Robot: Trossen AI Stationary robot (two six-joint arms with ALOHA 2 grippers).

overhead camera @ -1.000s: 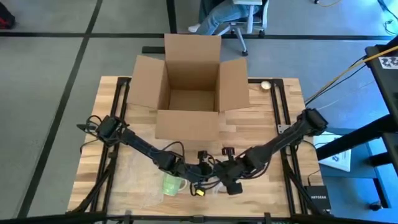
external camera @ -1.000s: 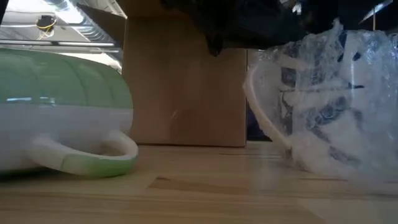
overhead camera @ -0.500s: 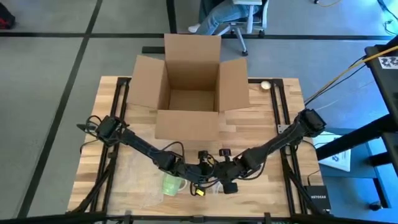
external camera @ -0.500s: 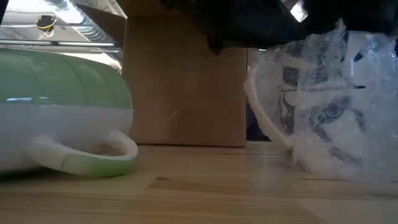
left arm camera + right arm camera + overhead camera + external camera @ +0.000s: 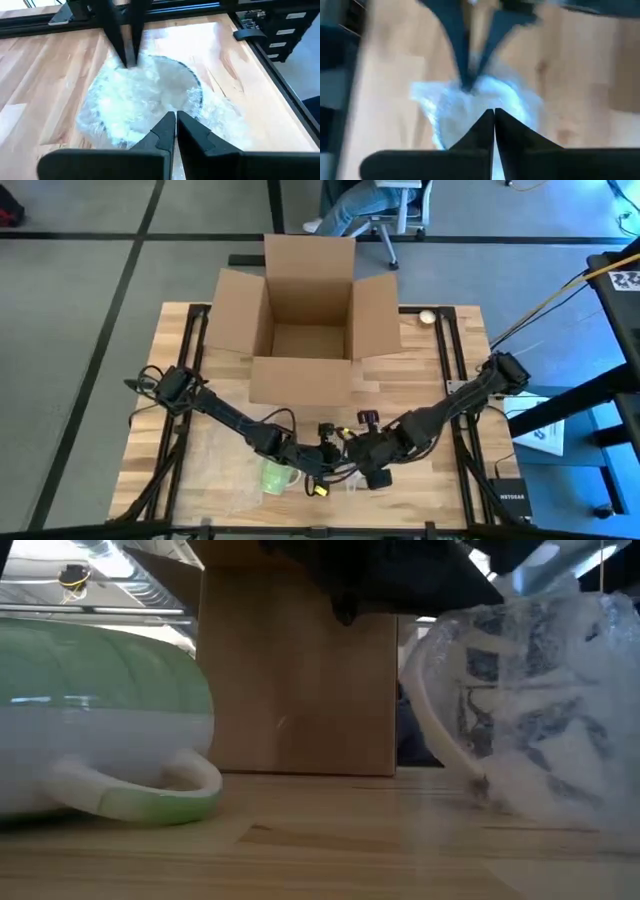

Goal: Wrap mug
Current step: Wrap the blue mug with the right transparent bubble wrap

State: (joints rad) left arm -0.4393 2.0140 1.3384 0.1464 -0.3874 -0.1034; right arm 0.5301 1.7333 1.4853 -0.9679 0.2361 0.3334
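I note the small round green mug with a pale cream handle (image 5: 278,477) lying on its side on the wooden bench (image 5: 420,370), on the near side of the open brown cardboard box (image 5: 305,320) and well apart from it. The clear crinkly bubble-wrap sheet (image 5: 140,100) sits just beside the mug, wrapped around a second mug that stands on the bench. I find the left gripper (image 5: 175,121) at the sheet, its fingers pressed together on the plastic's edge. The right gripper (image 5: 494,116) faces it across the same sheet, fingers likewise pinched together on the wrap. The green mug itself is bare, touched by neither gripper.
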